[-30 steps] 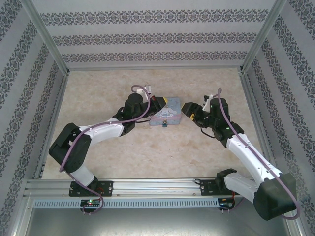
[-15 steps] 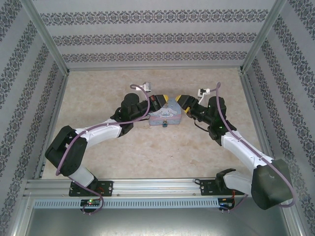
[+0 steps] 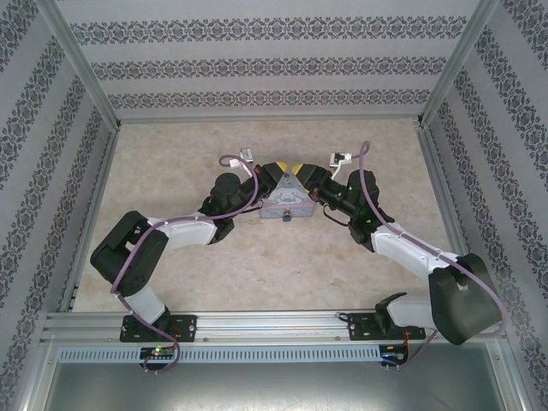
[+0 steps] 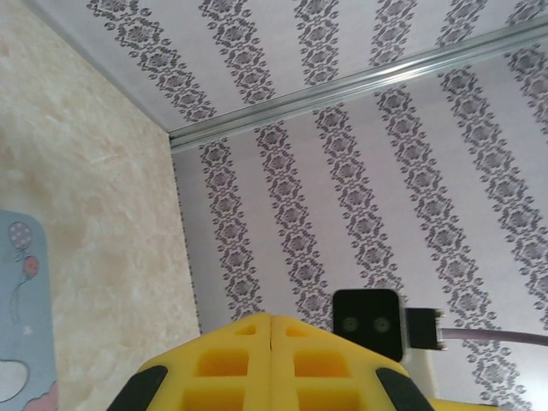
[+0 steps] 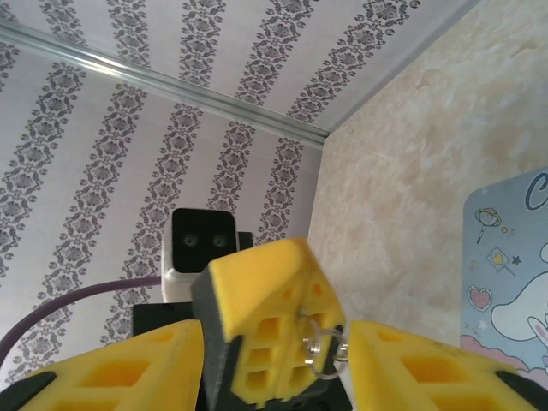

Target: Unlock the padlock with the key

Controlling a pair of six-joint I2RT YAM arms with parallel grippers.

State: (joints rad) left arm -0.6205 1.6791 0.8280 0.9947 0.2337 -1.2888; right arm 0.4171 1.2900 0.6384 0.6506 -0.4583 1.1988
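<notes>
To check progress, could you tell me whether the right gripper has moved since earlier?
Yes: the right gripper moved left and away, from beside the tin to its far corner.

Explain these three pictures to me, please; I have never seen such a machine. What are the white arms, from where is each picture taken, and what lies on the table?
These are two robot arms bolted at the table's near edge. The wide picture looks down from above and behind them. The other two come from a small camera on each wrist. On the table lies a pale blue tin with a tiny teal padlock at its near side. Both yellow grippers meet by the tin's far edge. The left gripper is shut, and a small metal key ring sticks out of it. The right gripper is open, its fingers on either side of the left one's tip.
</notes>
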